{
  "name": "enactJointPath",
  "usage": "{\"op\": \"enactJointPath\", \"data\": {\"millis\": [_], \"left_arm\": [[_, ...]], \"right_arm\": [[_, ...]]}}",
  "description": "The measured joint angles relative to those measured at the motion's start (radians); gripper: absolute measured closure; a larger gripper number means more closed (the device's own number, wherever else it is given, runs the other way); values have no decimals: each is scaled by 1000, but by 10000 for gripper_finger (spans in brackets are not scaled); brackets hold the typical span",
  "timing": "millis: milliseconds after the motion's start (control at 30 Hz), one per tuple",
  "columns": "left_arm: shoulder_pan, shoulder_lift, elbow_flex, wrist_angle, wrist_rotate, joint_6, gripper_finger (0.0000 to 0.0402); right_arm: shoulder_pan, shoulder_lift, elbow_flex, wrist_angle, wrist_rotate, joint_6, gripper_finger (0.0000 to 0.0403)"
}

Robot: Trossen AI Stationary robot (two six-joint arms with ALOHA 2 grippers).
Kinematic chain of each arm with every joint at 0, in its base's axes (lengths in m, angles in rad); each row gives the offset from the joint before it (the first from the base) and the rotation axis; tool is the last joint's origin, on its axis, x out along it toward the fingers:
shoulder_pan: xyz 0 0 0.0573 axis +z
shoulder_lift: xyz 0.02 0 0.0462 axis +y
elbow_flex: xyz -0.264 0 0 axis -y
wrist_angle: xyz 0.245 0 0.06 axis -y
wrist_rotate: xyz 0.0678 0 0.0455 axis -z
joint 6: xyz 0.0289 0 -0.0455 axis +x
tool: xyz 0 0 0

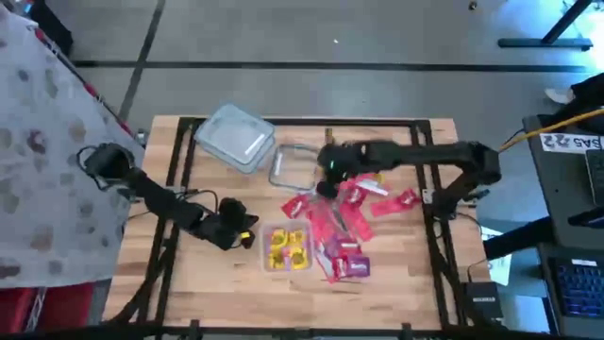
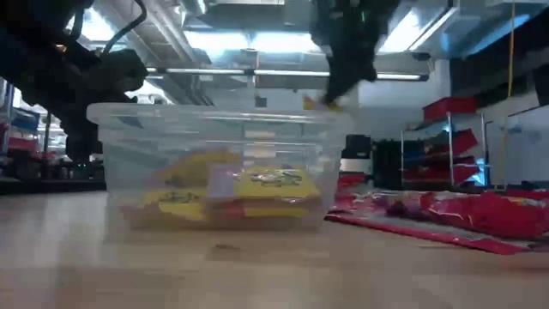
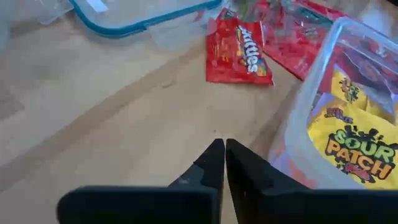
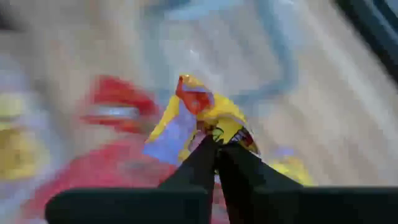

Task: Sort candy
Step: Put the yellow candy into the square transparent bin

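Candy packets (image 1: 287, 249) in tub (image 1: 287, 267); loose packets (image 1: 354, 212) right of it; lid (image 1: 234, 138) behind.

Bright ceiling strip lights (image 2: 214, 39) glare in the low view, leaving the arms dark silhouettes. The right wrist view is heavily motion-blurred. The high view is soft, with even light on the bench (image 1: 189, 274) and faint shadows.

Two matte black jointed arms, each end effector (image 3: 219, 163) tapering to wedge-shaped fingers.
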Motion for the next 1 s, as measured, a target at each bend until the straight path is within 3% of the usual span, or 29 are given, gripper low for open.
{"op": "enactJointPath", "data": {"millis": [233, 567, 800, 1000], "left_arm": [[0, 0, 0, -2, 0, -3, 402], [6, 1, 0, -1, 0, -5, 402], [6, 1, 0, -3, 0, -1, 402], [6, 1, 0, -1, 0, -2, 402]], "right_arm": [[189, 207, 145, 125, -79, 20, 402], [209, 541, 482, -17, -234, -136, 402], [214, 617, 562, -55, -248, -249, 402], [214, 619, 559, -96, -183, -309, 395]]}}
